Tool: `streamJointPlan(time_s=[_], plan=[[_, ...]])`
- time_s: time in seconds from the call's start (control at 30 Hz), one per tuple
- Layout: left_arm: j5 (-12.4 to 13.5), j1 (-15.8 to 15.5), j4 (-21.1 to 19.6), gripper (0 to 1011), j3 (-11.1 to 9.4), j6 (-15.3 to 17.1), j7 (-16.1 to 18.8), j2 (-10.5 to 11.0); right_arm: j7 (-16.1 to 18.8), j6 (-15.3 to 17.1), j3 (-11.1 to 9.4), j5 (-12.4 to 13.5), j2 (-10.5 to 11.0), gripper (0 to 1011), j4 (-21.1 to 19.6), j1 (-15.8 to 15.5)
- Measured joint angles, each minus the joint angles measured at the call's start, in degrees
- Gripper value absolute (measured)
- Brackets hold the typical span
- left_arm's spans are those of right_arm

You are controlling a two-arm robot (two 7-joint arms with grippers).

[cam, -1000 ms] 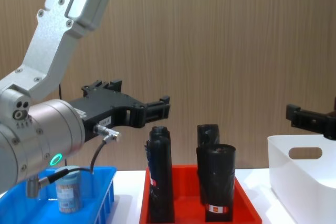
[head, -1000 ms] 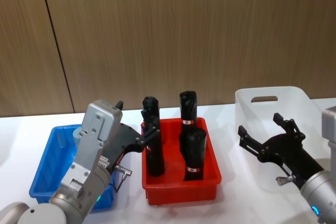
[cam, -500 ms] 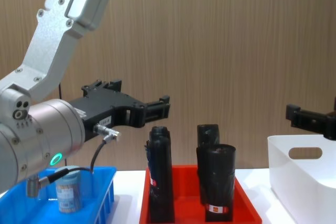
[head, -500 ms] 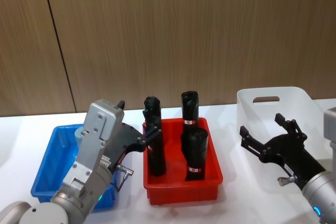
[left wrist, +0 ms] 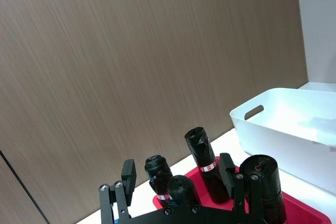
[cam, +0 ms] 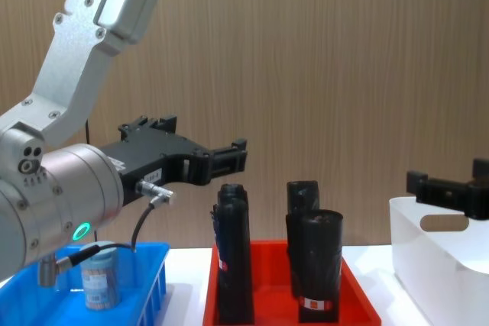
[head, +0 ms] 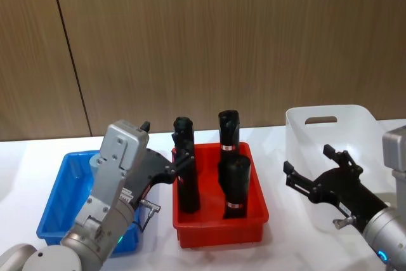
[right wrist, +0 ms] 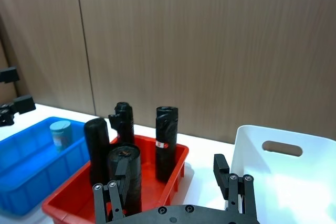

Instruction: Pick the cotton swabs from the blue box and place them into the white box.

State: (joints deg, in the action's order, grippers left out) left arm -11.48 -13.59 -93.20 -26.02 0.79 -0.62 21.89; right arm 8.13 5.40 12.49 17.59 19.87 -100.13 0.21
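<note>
A white counter in front of a wood-panelled wall carries three containers in a row: the blue box on the robot's left, a red tray of tall black rolls in the middle, and the white box on the right.

The main change is on the right. The right pincer has shifted leftward over the last second, away from the white box and toward the red tray. In the head view its tips now hang over the gap between tray and box; in the chest view it has moved further in from the right edge. Its fingers are spread wide with nothing between them.

The left arm has not moved. The left pincer hovers above the near edge of the red tray, level with the tops of the black rolls, jaws parted and empty.

One jar of the cotton swabs stands upright inside the blue box, beneath the left arm, with its pale blue lid on. The right wrist view shows it too, near the box's far wall.

No swab jar has been grasped, so the transfer looks to be at its start or between picks.
</note>
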Motion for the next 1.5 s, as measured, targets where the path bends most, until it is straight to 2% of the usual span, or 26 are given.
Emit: streamJointPlan(time_s=[0.37,0.43,0.53,0.8,1.03,1.5], plan=[[0.00,0.00,0.02,1004,0.00,0.00,-0.01,0.00,6.87,2.17,-0.19,0.21,0.50,1002,2.49,2.19],[0.00,0.00,0.03,1004,0.00,0.00,-0.01,0.00,9.39,2.69,-0.17,0.22,0.51,1001,3.50,3.08],[0.00,0.00,0.02,1004,0.00,0.00,-0.01,0.00,11.41,3.07,-0.09,0.15,0.44,1002,4.41,3.93],[0.00,0.00,0.02,1004,0.00,0.01,-0.01,0.00,17.49,4.12,0.84,-1.06,-0.85,1002,9.18,7.86],[0.00,0.00,0.03,1004,-0.01,0.01,-0.01,0.00,20.57,4.43,1.77,-2.59,-2.51,1002,14.15,11.37],[0.00,0.00,0.03,1004,-0.01,0.01,-0.01,0.00,22.53,4.45,3.29,-5.12,-5.95,1002,24.73,18.28]])
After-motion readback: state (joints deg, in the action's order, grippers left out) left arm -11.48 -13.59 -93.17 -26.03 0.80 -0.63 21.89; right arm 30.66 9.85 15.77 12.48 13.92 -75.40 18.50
